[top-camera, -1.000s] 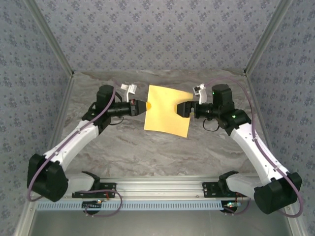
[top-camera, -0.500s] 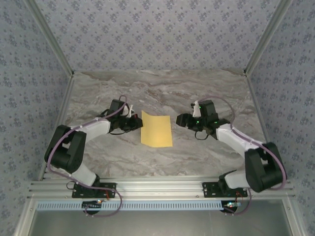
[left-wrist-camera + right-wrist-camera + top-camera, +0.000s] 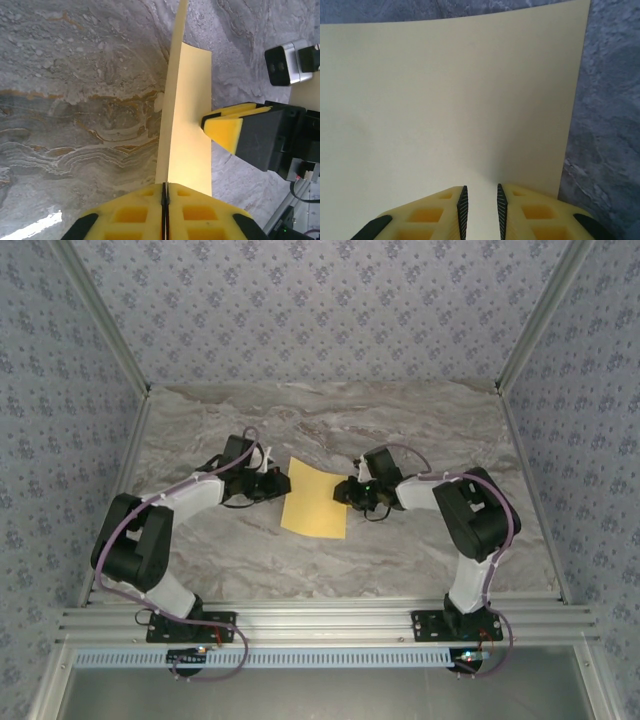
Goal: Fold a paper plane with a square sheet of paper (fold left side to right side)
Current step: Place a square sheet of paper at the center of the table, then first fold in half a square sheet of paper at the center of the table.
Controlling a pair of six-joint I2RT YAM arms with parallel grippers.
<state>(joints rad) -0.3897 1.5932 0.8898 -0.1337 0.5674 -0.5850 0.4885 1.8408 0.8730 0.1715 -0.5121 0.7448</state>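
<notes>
Item: square sheet of paper (image 3: 315, 502), yellow, centre frame on the table (image 3: 400, 550): left edge pinched in the clenched left tool (image 3: 283, 483), right edge straddled by the near-closed right tool (image 3: 345, 492), grip undeterminable; left-to-right fold judged in hand, left edge to be carried across and aligned.

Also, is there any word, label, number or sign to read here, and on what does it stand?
None can be read. The square sheet of paper is blank yellow; the marbled table and the wallpaper carry only patterns; the left arm and right arm show no legible marks.
</notes>
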